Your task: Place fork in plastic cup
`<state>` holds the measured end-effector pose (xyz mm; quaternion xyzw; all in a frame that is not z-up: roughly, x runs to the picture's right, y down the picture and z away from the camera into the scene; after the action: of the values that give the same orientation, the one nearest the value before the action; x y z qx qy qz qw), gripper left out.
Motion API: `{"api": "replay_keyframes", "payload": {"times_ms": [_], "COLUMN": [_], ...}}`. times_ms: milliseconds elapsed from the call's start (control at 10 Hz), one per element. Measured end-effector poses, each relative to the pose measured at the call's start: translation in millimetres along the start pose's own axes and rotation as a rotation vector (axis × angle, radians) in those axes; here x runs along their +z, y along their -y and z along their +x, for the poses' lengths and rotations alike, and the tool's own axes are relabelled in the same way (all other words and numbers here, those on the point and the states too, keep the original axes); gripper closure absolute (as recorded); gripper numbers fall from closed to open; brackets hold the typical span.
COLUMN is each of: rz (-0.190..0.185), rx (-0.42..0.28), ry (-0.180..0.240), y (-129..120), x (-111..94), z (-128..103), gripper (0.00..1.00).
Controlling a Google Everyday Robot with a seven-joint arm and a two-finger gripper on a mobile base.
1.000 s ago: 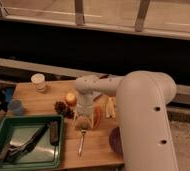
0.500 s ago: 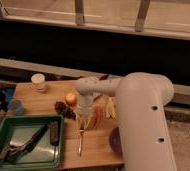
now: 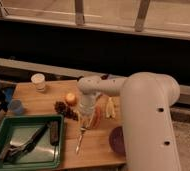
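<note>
The slim silver fork lies on the wooden table, pointing towards the front edge, just right of the green tray. My gripper hangs at a slant over the fork's far end, close to it or touching it. The small light-blue plastic cup stands at the table's left edge, well left of the gripper and beyond the tray's far left corner. My white arm fills the right side and hides part of the table.
A green tray with dark black-handled utensils sits front left. A taller white cup stands at the back. An orange fruit, a dark cluster, an orange piece, a yellow piece and a purple dish surround the gripper.
The gripper has stayed over the fork's far end with hardly any shift. The fork has turned a little on the table, its near end shifting left.
</note>
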<state>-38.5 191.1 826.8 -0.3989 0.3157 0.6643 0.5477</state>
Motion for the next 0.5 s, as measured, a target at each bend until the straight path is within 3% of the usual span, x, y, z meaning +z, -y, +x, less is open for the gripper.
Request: {"api": "replay_keyframes", "payload": {"times_ms": [500], "rz": [-0.073], "rx": [-0.032], "ry": [0.165], "y": [-3], "x": [-70], "z": [11], "gripper": [0.8]}}
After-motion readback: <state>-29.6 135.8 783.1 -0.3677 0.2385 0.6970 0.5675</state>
